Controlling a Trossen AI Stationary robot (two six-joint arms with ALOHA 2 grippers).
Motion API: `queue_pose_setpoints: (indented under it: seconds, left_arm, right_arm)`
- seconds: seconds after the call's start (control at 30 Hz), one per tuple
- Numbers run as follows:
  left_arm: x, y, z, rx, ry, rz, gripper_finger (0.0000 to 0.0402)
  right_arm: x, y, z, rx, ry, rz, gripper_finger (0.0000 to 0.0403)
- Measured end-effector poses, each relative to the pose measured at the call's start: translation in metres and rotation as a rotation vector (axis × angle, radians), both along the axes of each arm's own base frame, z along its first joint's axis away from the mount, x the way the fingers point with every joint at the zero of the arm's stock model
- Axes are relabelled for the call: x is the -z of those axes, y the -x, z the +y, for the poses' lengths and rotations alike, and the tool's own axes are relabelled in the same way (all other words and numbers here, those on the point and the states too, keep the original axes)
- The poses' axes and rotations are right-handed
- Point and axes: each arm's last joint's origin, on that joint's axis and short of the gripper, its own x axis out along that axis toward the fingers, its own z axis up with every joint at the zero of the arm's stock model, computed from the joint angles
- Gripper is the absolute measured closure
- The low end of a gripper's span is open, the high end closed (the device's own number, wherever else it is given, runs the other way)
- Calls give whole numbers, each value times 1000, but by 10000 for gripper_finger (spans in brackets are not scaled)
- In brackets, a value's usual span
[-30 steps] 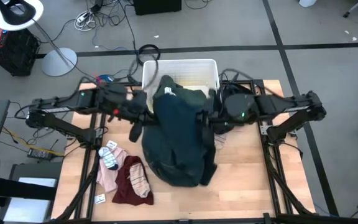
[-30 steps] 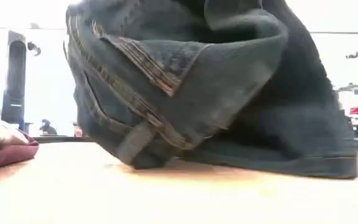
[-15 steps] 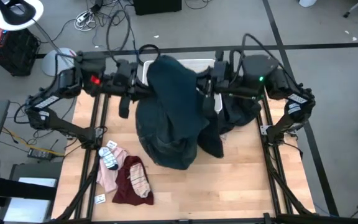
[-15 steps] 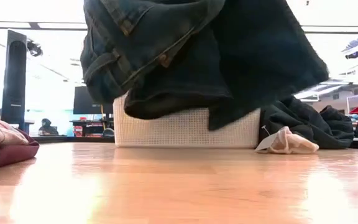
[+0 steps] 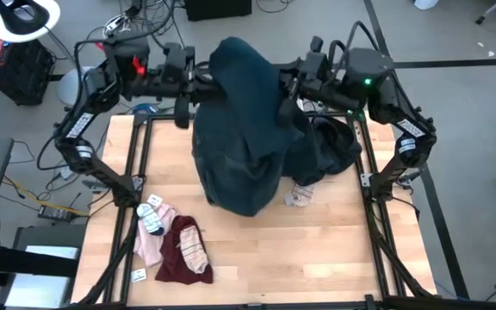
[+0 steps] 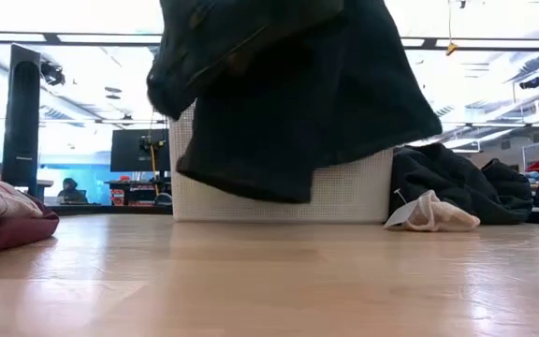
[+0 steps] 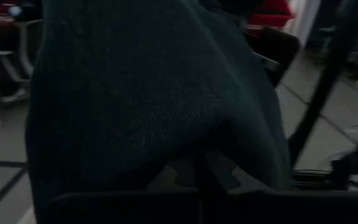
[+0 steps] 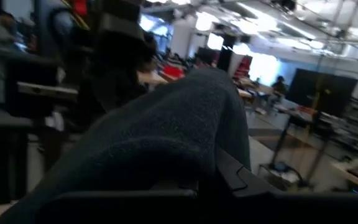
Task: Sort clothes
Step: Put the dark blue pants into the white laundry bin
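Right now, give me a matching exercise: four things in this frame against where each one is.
Things:
1. dark teal garment
2. white bin
3. maroon garment
4. pale cloth

Places:
A. table's near left corner, under a striped sock
B. held up between both pincers
C. on the wood, right of the hanging fabric
D. behind the hanging fabric

Pairs: 1-B, 2-D, 3-A, 4-C

A light wooden worktop (image 5: 334,232) stands on grey floor (image 5: 455,34) crossed by dark lines. Cables (image 5: 136,21) trail there beside a white ring lamp (image 5: 24,17). Bright ceiling lights (image 6: 64,80) fill the open room behind.
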Motion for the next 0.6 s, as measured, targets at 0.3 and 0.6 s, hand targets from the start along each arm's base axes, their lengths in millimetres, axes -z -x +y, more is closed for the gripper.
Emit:
queue_pose_setpoints:
  seconds: [0.3, 0.6]
  left_arm:
    - [28, -8, 45, -134, 11, 186, 401]
    - [73, -36, 81, -189, 96, 384, 401]
  right_arm:
    - [25, 0, -31, 202, -118, 162, 399]
    - [93, -23, -69, 358, -347, 340, 399]
